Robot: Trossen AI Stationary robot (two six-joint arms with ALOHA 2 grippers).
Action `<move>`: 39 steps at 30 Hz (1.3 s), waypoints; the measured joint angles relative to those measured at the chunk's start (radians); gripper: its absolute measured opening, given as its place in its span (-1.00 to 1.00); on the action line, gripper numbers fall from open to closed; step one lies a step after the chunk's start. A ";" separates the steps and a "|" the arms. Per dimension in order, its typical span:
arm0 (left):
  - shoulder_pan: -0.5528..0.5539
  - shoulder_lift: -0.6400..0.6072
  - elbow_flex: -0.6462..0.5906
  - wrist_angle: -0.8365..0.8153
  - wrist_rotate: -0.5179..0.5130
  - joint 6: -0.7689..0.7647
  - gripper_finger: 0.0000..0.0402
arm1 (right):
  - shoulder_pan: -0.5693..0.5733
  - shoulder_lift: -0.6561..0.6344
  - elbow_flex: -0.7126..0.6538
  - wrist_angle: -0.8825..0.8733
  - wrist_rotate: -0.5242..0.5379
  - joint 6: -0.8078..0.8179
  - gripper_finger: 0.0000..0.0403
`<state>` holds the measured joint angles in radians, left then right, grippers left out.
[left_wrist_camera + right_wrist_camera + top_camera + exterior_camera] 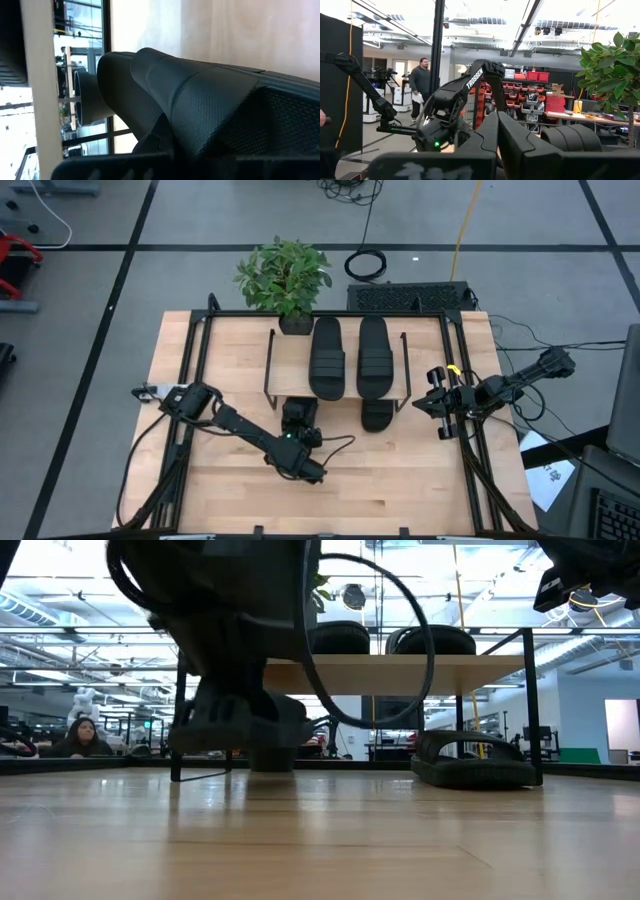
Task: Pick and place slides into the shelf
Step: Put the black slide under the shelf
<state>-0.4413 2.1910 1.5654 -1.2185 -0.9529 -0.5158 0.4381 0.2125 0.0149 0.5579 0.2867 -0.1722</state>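
The shelf (pixel 290 365) stands at the table's far middle. Two black slides (pixel 329 358) (pixel 373 358) lie side by side on its top board. Another slide (pixel 475 762) rests sole-down on the table under the shelf's right end, its near end sticking out. My left gripper (pixel 298 420) is at the shelf's near left corner, shut on one more slide (pixel 200 95), which fills the left wrist view and shows in the low view (pixel 235 725) under the board. My right gripper (pixel 496 131) waits shut at the table's right edge. My left gripper holds the slide near its ribbed strap (pixel 165 130); the slide's own bulk hides where the fingers meet it. The fingers slant down toward the shelf from the near side. The slide sits low over the table beneath the top board; I cannot tell whether it touches the wood.
A potted plant (pixel 285 278) stands at the shelf's far left corner. A black grille-like box (pixel 405 298) sits behind the shelf. The shelf's black wire legs (pixel 530 705) frame the gap under the board. Bare wood lies along the near side (pixel 400 490). People show in the room beyond.
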 joint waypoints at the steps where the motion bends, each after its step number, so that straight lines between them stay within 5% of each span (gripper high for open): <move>1: 0.006 0.000 -0.005 0.002 -0.003 0.004 -1.00 | 0.000 0.000 0.000 0.000 0.000 0.000 -1.00; 39: 0.164 0.000 -0.010 0.121 0.085 0.167 -0.97 | 0.000 0.000 0.000 0.000 0.000 0.000 -1.00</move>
<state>-0.2775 2.1908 1.5549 -1.0971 -0.8678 -0.3485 0.4381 0.2127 0.0147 0.5579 0.2867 -0.1723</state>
